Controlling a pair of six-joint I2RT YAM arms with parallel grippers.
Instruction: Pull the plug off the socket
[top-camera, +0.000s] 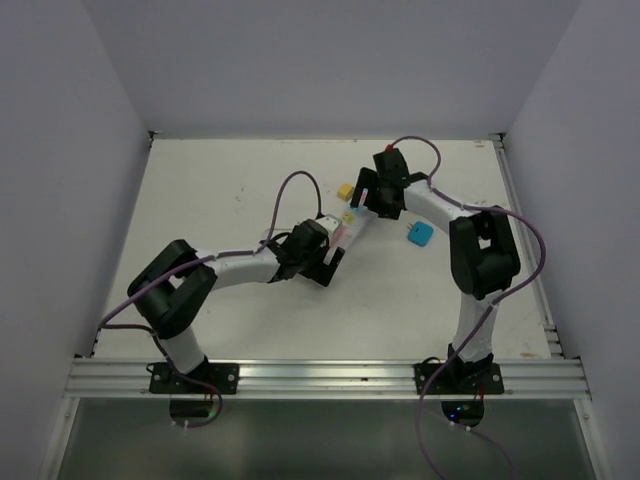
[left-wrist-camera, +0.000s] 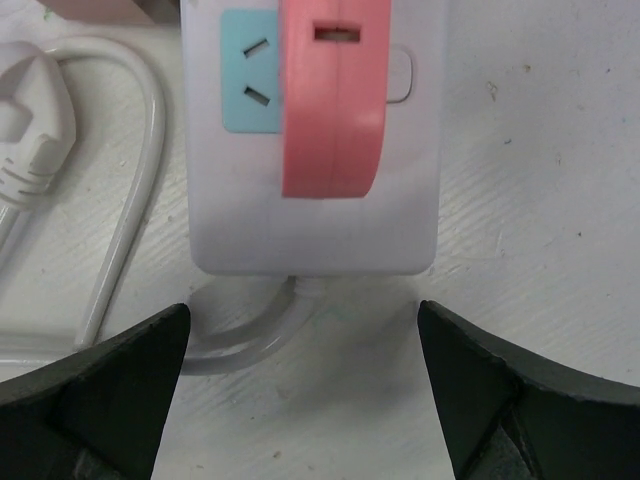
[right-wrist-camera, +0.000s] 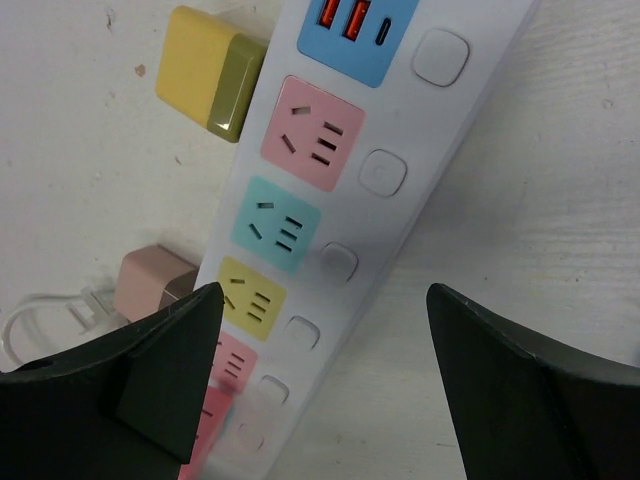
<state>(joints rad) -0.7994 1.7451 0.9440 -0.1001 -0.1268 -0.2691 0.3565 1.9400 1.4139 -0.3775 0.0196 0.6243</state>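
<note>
The socket (left-wrist-camera: 315, 225) is a long white power strip lying slantwise mid-table (top-camera: 352, 228). A pink-red plug (left-wrist-camera: 335, 100) sits in its last outlet at the cord end, beside a blue outlet face. The plug also shows blurred at the lower left of the right wrist view (right-wrist-camera: 212, 432). My left gripper (left-wrist-camera: 302, 310) is open and empty, its fingers apart just short of the strip's cord end. My right gripper (right-wrist-camera: 323, 290) is open and empty above the row of pink, teal and yellow outlets (right-wrist-camera: 275, 225). The looped white cord (left-wrist-camera: 130, 200) lies left of the strip.
A yellow block (right-wrist-camera: 210, 80) and a pinkish-brown block (right-wrist-camera: 150, 285) lie against the strip's left side. A yellow cube (top-camera: 345, 190) and a blue plug adapter lie on the table. The cord's white plug (left-wrist-camera: 30, 130) lies left. White walls enclose the table.
</note>
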